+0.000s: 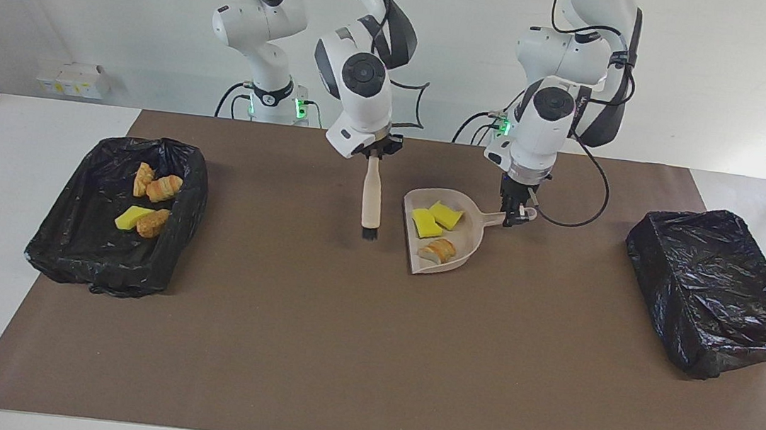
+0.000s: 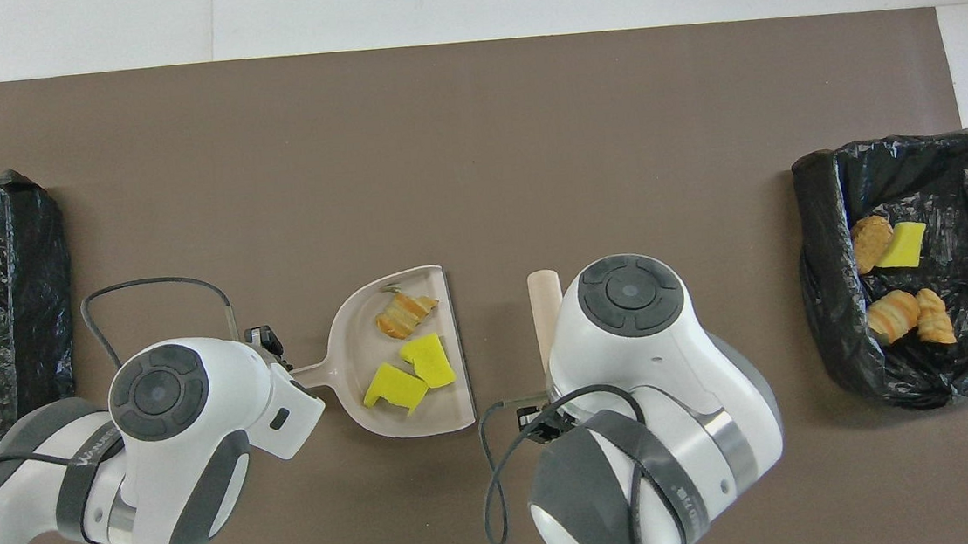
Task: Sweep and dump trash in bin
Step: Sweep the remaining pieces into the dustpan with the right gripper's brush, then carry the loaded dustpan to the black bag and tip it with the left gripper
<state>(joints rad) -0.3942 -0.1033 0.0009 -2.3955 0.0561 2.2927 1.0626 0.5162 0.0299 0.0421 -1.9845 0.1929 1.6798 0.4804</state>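
Observation:
A beige dustpan (image 1: 460, 241) lies on the brown mat, mid-table. It holds trash: two yellow sponge chunks (image 1: 426, 223) and a tan bread-like piece (image 1: 437, 251). They also show in the overhead view (image 2: 395, 387). My left gripper (image 1: 517, 215) is shut on the dustpan's handle. My right gripper (image 1: 375, 151) is shut on the beige brush (image 1: 372, 196). The brush is held nearly level, with its black bristles low over the mat beside the pan's open edge. A black-lined bin (image 1: 67, 239) at the right arm's end holds several scraps (image 1: 164, 188).
A second black-bagged bin (image 1: 716, 293) sits at the left arm's end, showing only bag plastic. The overhead view shows the dustpan (image 2: 357, 318), the brush handle (image 2: 544, 302) and the filled bin (image 2: 826, 277). White table borders the mat.

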